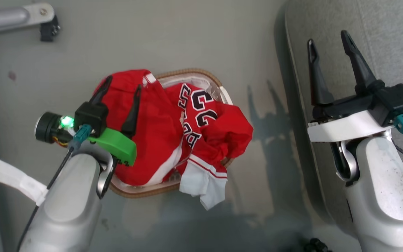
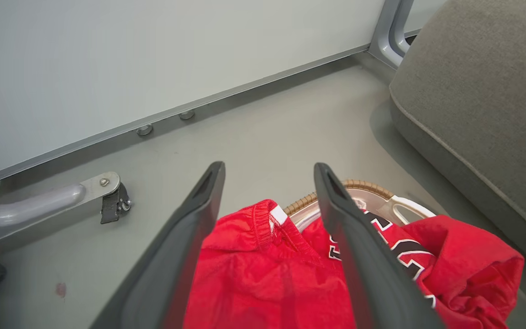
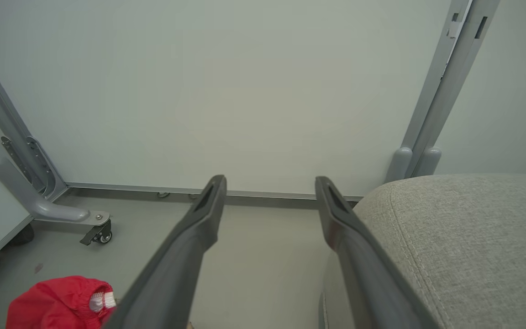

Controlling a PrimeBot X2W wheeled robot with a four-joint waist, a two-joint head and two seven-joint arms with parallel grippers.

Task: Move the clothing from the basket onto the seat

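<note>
Red clothing [image 1: 173, 129] with dark numerals and white trim is heaped in the basket [image 1: 201, 75], spilling over its front rim. My left gripper [image 1: 124, 82] hovers open above the heap's left part, nothing between its fingers. In the left wrist view the left gripper [image 2: 268, 170] frames the red clothing [image 2: 263, 274] and the basket's woven rim [image 2: 359, 185]. My right gripper [image 1: 328, 38] stands open over the edge of the grey seat [image 1: 390, 42], empty. The right wrist view shows the right gripper [image 3: 270, 183], the seat [image 3: 473, 237] at right and a bit of clothing [image 3: 57, 301] at lower left.
The basket sits on a grey floor [image 1: 187, 35]. A grey metal leg with a castor [image 1: 47, 29] lies at the far left. A white panel wall [image 3: 244, 91] stands behind, with a grey post [image 3: 445, 91] beside the seat. A white strap [image 1: 16, 180] hangs off my left forearm.
</note>
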